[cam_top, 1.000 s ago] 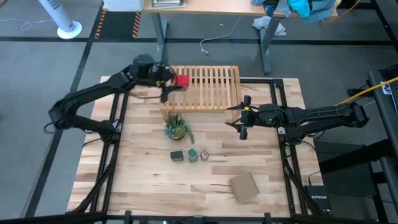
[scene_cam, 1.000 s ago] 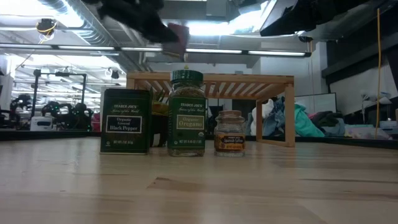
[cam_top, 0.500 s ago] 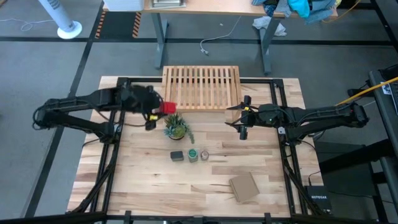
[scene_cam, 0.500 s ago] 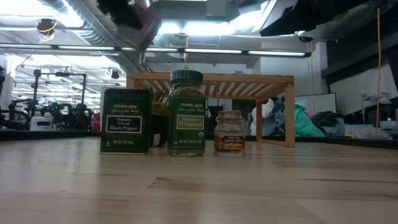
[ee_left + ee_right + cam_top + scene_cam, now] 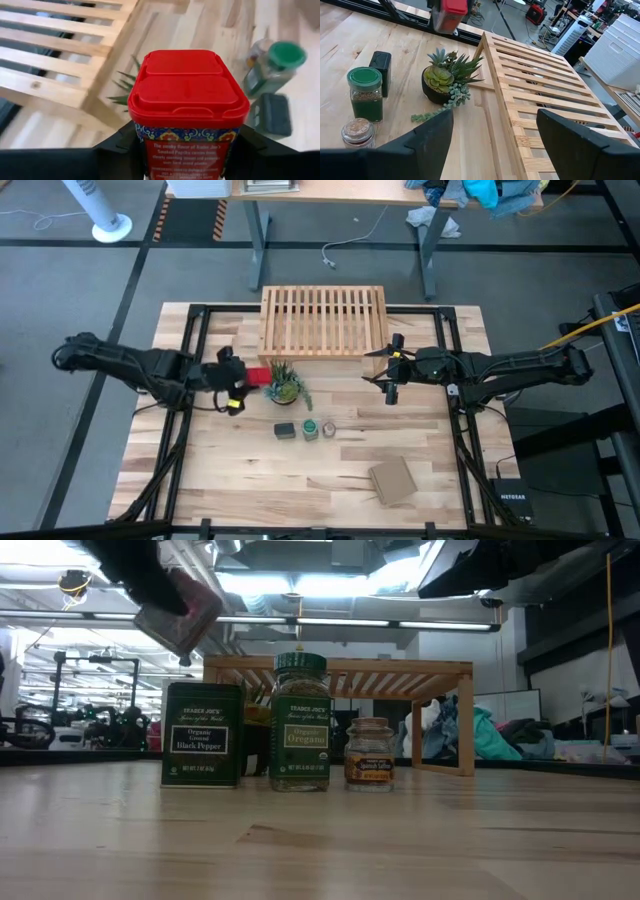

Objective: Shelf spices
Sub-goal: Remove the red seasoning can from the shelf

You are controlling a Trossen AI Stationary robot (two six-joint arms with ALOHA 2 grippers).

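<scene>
Although it had hung over the shelf (image 5: 322,320) a second earlier, the left gripper (image 5: 243,377), clamped on the red tin (image 5: 257,376), had withdrawn beside the plant (image 5: 284,385), shelving undone; the right gripper (image 5: 389,379) waited open.

Dark tin (image 5: 202,734) label read "Trader Joe's", "Organic", "Black Pepper". Green-capped jar (image 5: 300,722) label read "Trader Joe's", "Organic Oregano", w/ a round green seal below, too small to read. Small jar (image 5: 369,753) had an orange label, text too small to read. Red tin (image 5: 188,111) front showed "Smoked Paprika", smaller lines under it unreadable. Box (image 5: 512,498) off table edge read "NETGEAR".
</scene>
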